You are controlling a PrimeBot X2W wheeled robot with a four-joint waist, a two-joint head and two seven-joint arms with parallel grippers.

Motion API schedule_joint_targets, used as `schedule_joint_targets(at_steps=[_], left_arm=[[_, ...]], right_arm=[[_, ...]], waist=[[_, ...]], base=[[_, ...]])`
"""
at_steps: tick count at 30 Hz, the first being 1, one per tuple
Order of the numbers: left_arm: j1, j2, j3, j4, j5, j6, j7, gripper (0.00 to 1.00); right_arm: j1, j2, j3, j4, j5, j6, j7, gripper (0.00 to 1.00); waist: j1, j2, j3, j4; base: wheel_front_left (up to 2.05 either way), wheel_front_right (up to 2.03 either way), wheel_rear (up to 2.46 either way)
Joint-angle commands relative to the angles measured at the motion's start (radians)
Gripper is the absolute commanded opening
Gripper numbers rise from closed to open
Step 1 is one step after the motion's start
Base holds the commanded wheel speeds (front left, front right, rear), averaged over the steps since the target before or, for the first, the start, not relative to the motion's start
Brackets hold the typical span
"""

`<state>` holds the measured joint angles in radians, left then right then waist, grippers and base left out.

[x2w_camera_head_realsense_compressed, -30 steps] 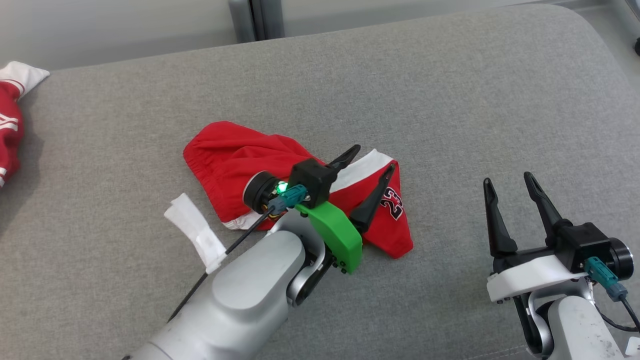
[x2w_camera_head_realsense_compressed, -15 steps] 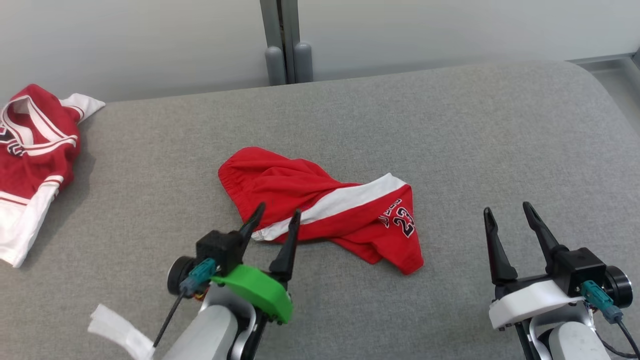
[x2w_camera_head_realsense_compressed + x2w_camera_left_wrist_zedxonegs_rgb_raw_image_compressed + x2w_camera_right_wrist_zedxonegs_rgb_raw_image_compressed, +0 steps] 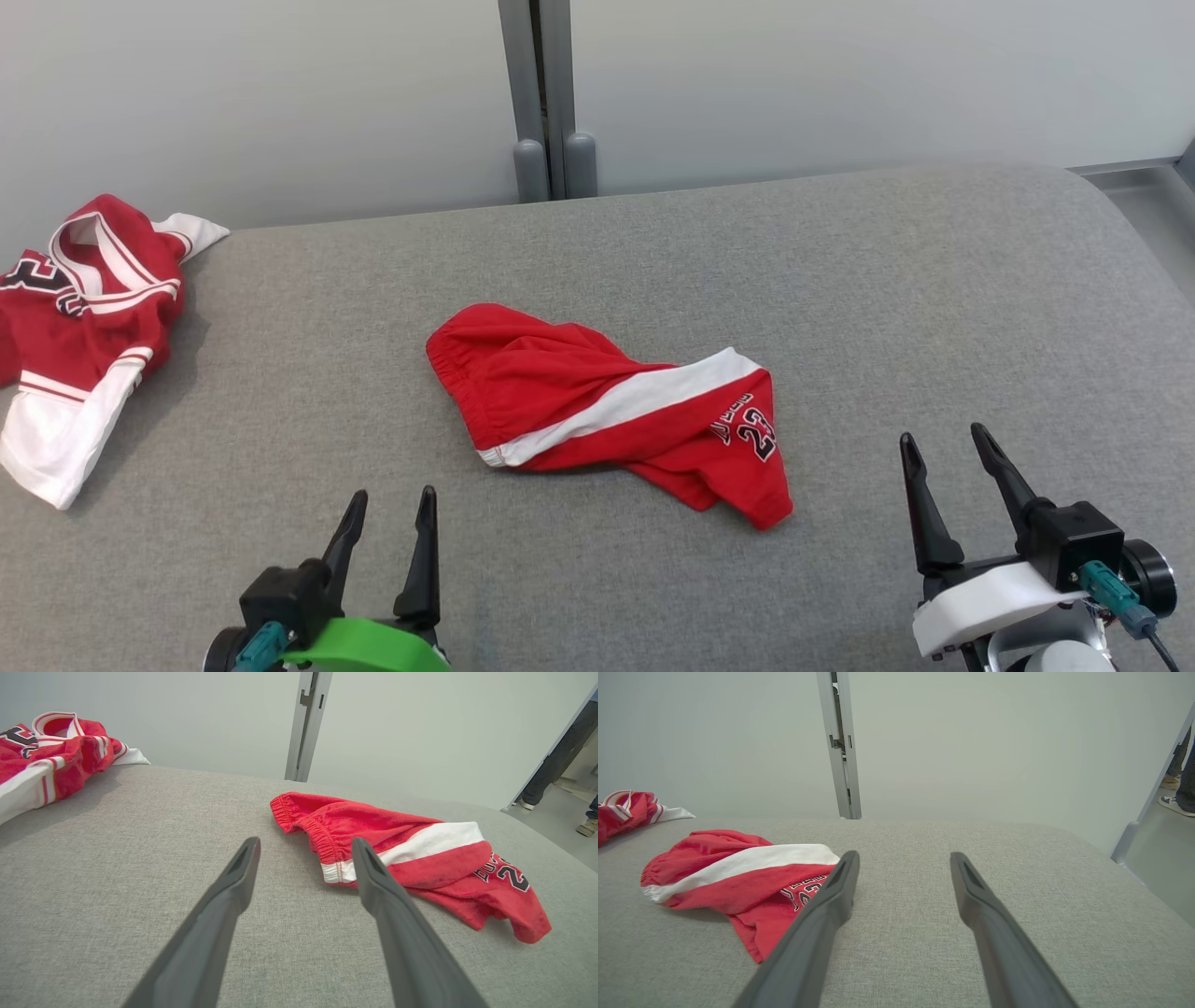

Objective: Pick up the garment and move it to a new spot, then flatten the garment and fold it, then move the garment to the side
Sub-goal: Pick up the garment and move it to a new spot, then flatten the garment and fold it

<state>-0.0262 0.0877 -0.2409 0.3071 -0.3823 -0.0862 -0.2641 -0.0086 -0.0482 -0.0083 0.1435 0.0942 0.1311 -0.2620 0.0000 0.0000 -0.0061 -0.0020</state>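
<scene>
grey cushion bears crumpled red shorts, untouched.

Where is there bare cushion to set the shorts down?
Widest bare cushion lies right of the shorts, ahead of the right gripper. Another patch lies between shorts and the jersey. The far left corner, with the jersey, is crowded.

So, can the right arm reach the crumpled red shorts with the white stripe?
Probably yes: the right arm's fingers stand open, and only bare grey fabric surface lies between them and the crumpled red white-striped shorts.
</scene>
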Motion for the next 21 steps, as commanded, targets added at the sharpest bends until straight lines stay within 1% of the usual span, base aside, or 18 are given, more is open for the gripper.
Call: schedule_joint_targets(at_steps=[1, 6, 10, 18, 21], left_arm=[[0.028, -0.004, 0.019, -0.01, 0.013, -0.008, 0.0, 1.0], [0.08, -0.023, 0.07, -0.038, 0.049, -0.023, 0.0, 1.0], [0.109, -0.029, 0.1, -0.051, 0.059, -0.029, -0.001, 1.0], [0.127, -0.036, 0.122, -0.062, 0.07, -0.037, -0.001, 1.0], [0.128, -0.037, 0.121, -0.064, 0.059, -0.038, -0.001, 1.0]], right_arm=[[0.014, -0.004, 0.002, 0.003, 0.005, -0.001, -0.005, 1.0], [0.027, -0.004, 0.011, 0.01, 0.012, -0.001, -0.005, 1.0], [0.033, -0.004, 0.02, 0.017, 0.017, -0.001, -0.005, 1.0], [0.032, -0.004, 0.021, 0.031, 0.024, -0.001, -0.005, 1.0], [0.031, -0.004, 0.023, 0.037, 0.023, -0.001, -0.005, 1.0]], waist=[[0.0, 0.0, -0.004, 0.0], [0.0, 0.0, -0.01, -0.001], [0.0, 0.0, -0.012, -0.006], [0.0, 0.0, -0.016, -0.007], [0.0, 0.0, -0.017, -0.006]], base=[[0.0, 0.0, 0.0], [0.0, 0.0, 0.0], [0.0, 0.0, 0.0], [0.0, 0.0, 0.0], [0.0, 0.0, 0.0]])
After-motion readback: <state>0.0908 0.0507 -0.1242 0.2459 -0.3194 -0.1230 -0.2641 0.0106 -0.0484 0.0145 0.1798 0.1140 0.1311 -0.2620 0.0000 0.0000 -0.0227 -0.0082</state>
